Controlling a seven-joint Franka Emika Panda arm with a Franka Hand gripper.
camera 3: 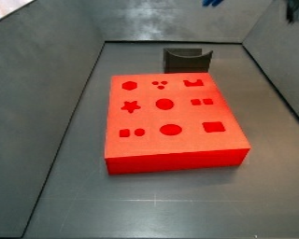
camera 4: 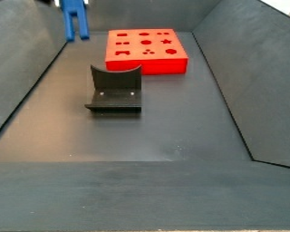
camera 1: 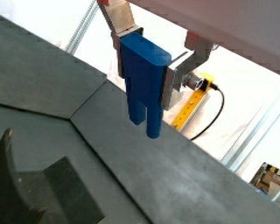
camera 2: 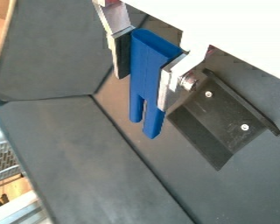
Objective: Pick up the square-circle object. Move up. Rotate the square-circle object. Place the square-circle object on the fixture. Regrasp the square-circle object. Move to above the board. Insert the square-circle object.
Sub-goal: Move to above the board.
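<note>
Wrist views close on the gripper [camera 1: 149, 70]; opposed side views sharing the board [camera 3: 177, 154].

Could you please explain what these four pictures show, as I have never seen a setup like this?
This is a robot arm with a two-fingered end effector. Two pictures come from cameras on its wrist, looking along the fingers; two come from cameras fixed beside the work area. In both wrist views the silver fingers clamp a blue peg, the square-circle object, prongs pointing down, lifted in the air. A side view shows it hanging high above the floor. On the dark floor lie a red board with shaped holes and a small dark fixture, standing apart from the board.
</note>
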